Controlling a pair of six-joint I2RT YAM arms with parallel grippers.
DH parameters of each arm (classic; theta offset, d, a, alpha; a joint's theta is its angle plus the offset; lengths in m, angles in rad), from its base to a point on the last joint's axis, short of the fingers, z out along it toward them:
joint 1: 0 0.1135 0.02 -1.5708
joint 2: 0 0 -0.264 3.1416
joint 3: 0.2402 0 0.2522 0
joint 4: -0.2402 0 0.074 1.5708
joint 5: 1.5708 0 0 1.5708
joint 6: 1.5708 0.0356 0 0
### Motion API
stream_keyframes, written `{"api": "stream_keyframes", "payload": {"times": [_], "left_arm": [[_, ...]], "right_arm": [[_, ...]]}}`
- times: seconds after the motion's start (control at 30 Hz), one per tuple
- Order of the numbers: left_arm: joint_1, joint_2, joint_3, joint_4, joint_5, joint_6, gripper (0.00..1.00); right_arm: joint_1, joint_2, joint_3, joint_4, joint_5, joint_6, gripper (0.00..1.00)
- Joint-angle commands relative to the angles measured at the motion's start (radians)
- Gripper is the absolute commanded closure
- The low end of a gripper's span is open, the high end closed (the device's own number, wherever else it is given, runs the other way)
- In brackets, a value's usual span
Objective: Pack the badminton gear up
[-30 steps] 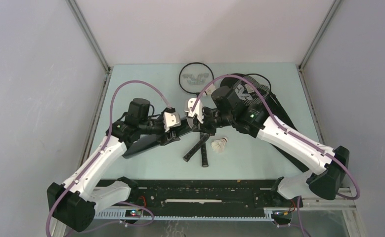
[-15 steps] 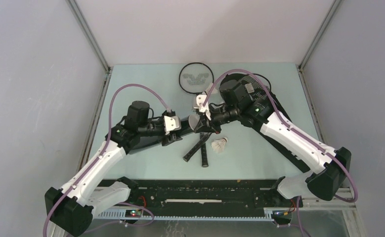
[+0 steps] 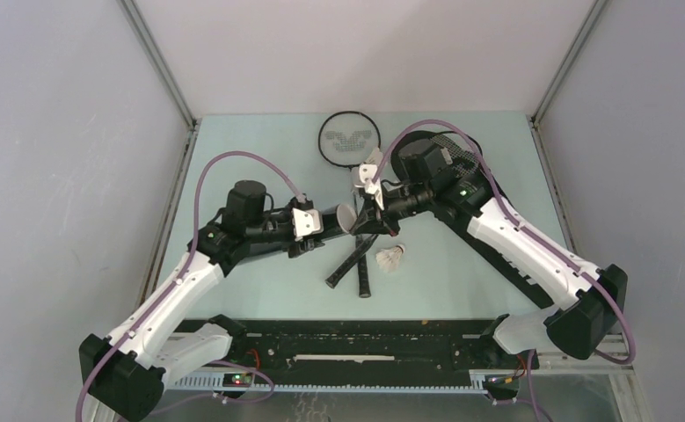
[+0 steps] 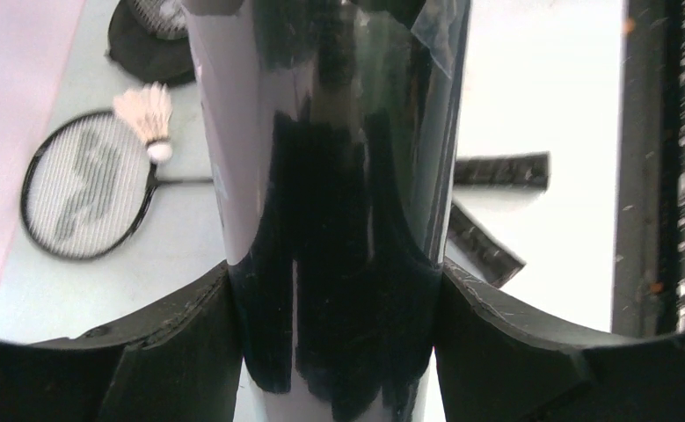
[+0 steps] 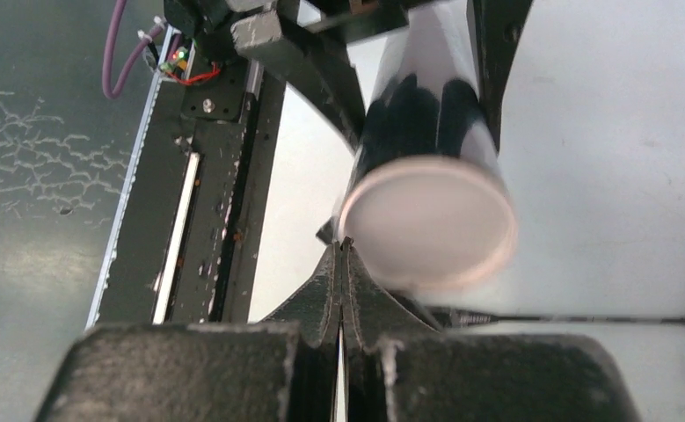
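Change: the right hand has just pinched fully shut, fingers flat together with nothing seen between them, and has drawn a little up and back. Its tips sit just under the rim of the tube's pale round end. The left hand keeps its grip, spread wide and clamped round the tube. It holds the tube roughly level above the desk and has hardly moved it. This reads as a drop at the tube's end, either just made or just missed. The end is a blur, so whether anything went inside cannot be told. One shuttlecock lies loose just beside the crossed racket handles. A second shuttlecock lies by the throat of the far racket; the third is not seen. The bag lies along the right side with a second racket head on it, so packing looks early. The desk is pale green and matte, and a black rail along the near edge carries the arm bases. Plain pale walls close three sides, with metal posts at the far corners.
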Motion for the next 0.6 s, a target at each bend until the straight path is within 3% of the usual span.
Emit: {"api": "stream_keyframes", "payload": {"times": [0.0, 0.17, 0.3, 0.33, 0.47, 0.57], "left_arm": [[0.021, -0.018, -0.028, -0.037, -0.131, 0.082, 1.00], [0.021, -0.018, -0.027, -0.037, -0.149, 0.087, 1.00], [0.014, -0.012, -0.028, -0.026, -0.142, 0.053, 1.00], [0.010, -0.012, -0.032, -0.014, -0.144, 0.039, 1.00], [-0.007, -0.013, -0.039, 0.031, -0.171, -0.015, 1.00], [-0.016, -0.010, -0.038, 0.045, -0.182, -0.037, 1.00]], "right_arm": [[-0.052, -0.078, 0.000, -0.083, -0.025, 0.026, 1.00], [-0.058, -0.084, -0.010, -0.084, -0.022, 0.035, 1.00], [-0.053, -0.103, -0.042, 0.054, 0.039, 0.179, 1.00], [-0.045, -0.105, -0.042, 0.085, 0.070, 0.229, 0.96], [-0.012, -0.086, -0.034, 0.167, 0.145, 0.358, 0.59], [0.001, -0.051, -0.007, 0.190, 0.157, 0.422, 0.51]]}}
